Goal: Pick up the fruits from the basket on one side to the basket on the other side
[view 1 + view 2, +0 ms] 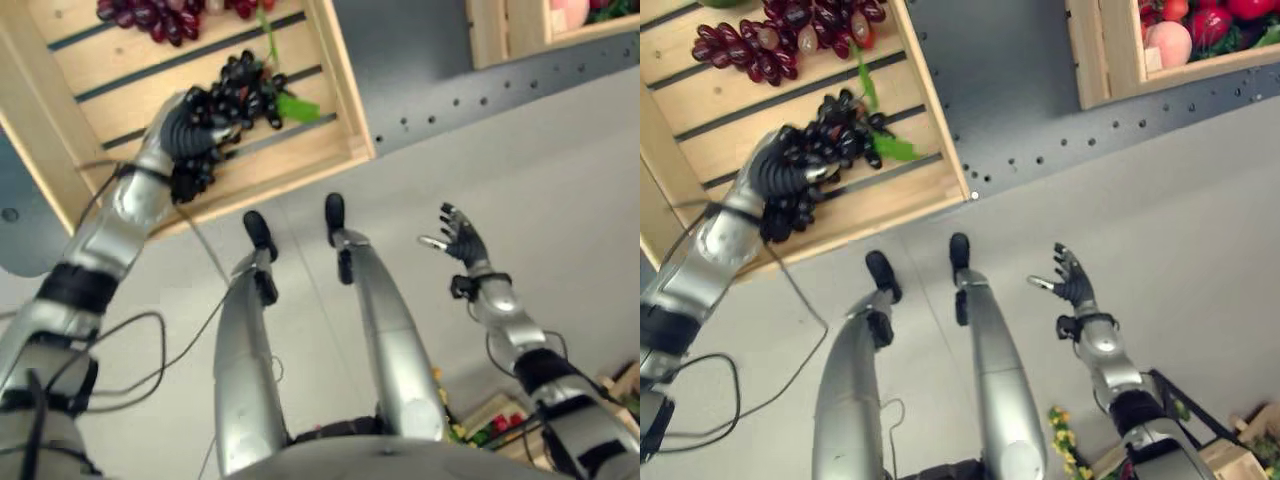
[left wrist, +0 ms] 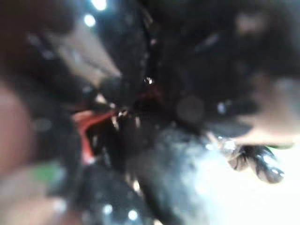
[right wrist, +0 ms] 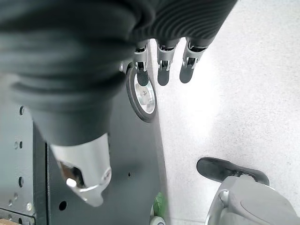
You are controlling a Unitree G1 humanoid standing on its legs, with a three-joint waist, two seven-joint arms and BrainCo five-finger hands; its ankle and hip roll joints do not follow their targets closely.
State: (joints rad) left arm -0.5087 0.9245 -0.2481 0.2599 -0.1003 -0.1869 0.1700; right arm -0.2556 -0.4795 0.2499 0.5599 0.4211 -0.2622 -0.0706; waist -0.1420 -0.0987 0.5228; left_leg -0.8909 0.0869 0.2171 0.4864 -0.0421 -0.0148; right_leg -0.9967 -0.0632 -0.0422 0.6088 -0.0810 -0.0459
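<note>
I find no text, label, number or sign to read anywhere: the slats of the wooden crate (image 1: 300, 140) under my left hand (image 1: 185, 135) are bare wood, and the grey surface just beside it is unmarked.

Both arms are silver-grey shells with smooth rounded forearm casings, broken by black bands at the joints. The left hand (image 1: 190, 135) wears a dark ribbed cover at the base of its thumb. The right hand (image 1: 1072, 281) has the same dark cover, and its fingers (image 3: 162, 65) are silver segments ending in dark rounded tips. Its thumb is a broad polished silver piece below the ribbed sleeve.
</note>
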